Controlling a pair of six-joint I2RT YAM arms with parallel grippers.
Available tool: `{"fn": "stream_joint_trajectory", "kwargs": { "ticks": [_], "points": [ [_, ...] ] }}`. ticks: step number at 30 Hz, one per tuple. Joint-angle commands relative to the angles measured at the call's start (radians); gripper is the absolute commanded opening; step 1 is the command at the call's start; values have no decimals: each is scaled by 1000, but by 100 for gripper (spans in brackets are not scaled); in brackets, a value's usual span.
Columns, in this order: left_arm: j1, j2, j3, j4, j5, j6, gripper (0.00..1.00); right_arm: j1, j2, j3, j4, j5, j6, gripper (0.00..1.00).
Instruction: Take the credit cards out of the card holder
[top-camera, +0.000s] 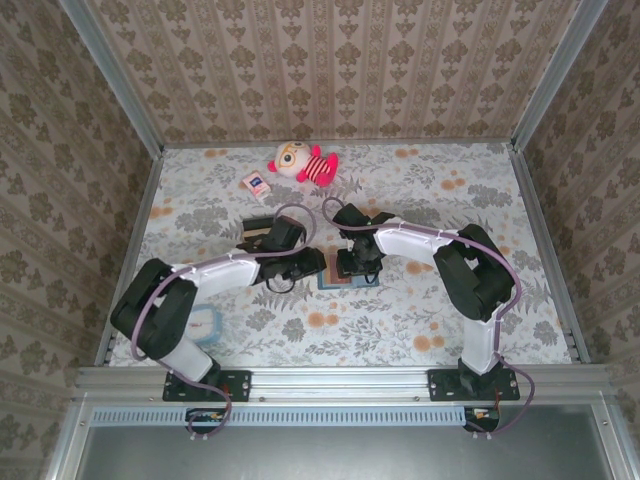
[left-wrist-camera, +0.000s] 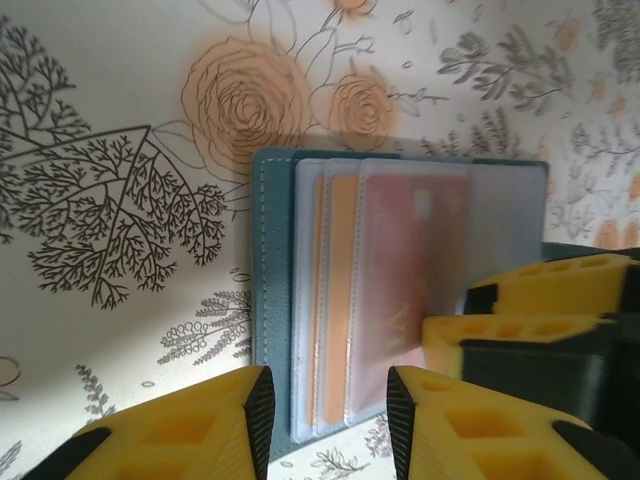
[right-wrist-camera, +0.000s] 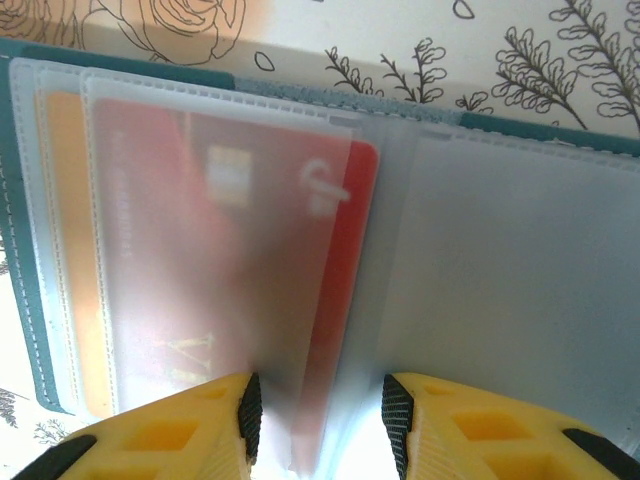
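Note:
The teal card holder (top-camera: 333, 284) lies open on the flowered table, its clear sleeves facing up (left-wrist-camera: 270, 260) (right-wrist-camera: 22, 320). A red credit card (right-wrist-camera: 345, 250) (left-wrist-camera: 410, 260) sits in a frosted sleeve, its right edge poking out. A tan-orange card (left-wrist-camera: 340, 290) (right-wrist-camera: 70, 250) lies in the sleeves to its left. My left gripper (left-wrist-camera: 330, 400) (top-camera: 312, 265) hovers by the holder's left edge, jaws apart around the sleeve stack. My right gripper (right-wrist-camera: 322, 405) (top-camera: 357, 268) stands with jaws apart on either side of the lifted sleeve leaf and red card edge, with gaps at both pads. Its yellow fingers (left-wrist-camera: 500, 335) rest on the holder's right half.
A plush doll (top-camera: 300, 160) and a white-and-red packet (top-camera: 256, 184) lie at the back. A dark block (top-camera: 258, 230) sits just behind my left wrist. A pale blue round thing (top-camera: 207, 322) lies by the left arm's base. Patterned walls ring the table.

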Motion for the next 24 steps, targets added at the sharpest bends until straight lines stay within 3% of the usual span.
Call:
{"fn": "stream_joint_trajectory", "kwargs": {
  "ticks": [1,8,24],
  "points": [
    [-12,39,41,48,22,-36,37,-20,64,-47,-27,58,12,40],
    [-15,85,59,86,45,-52,29,-22,64,-53,-21,51,15,38],
    [27,193,137,92,91,-26,31,-33,62,-72,3,22,16,38]
  ]
}}
